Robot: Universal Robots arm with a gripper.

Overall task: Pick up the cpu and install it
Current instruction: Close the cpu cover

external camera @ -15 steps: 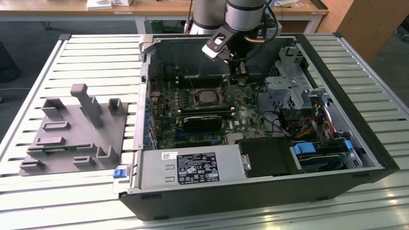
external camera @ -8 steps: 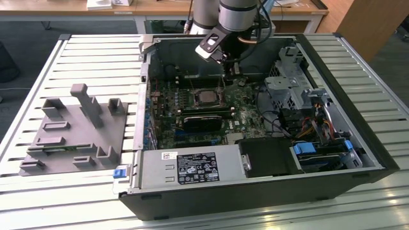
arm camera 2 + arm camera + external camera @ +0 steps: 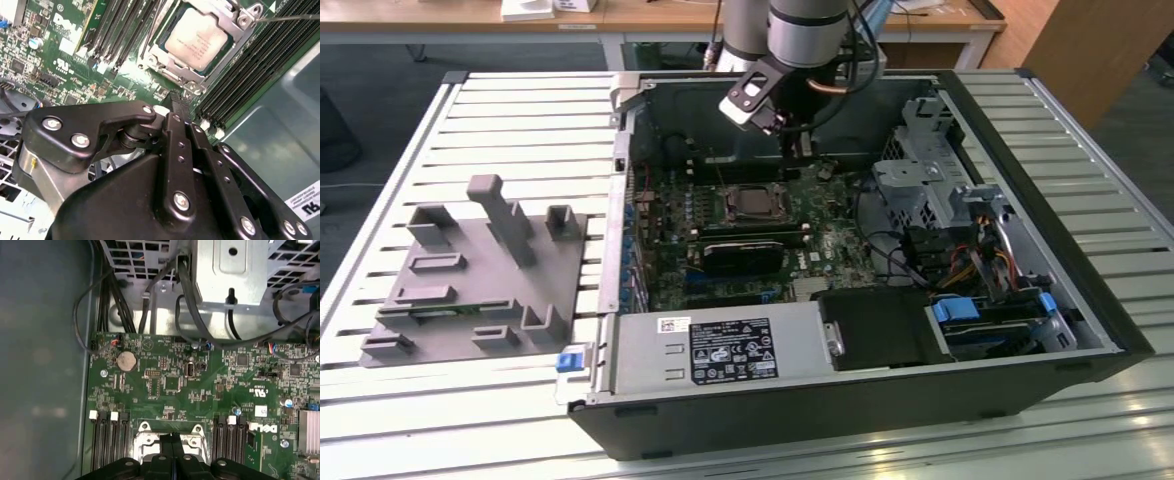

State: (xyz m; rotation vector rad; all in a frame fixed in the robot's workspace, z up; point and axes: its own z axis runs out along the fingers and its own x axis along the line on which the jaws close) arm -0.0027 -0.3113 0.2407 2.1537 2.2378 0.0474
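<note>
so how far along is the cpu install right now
Mostly done, it seems. The cpu already lies flat in the motherboard socket, inside its metal frame. In hand: nothing. The end effector is shut and empty, hovering over the board beside the socket. Left: I cannot tell whether the thin wire lever by the frame is latched.

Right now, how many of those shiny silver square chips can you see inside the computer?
1. The cpu lies in the metal socket frame on the green motherboard, between the rows of memory slots. The arm may hide others.
</note>
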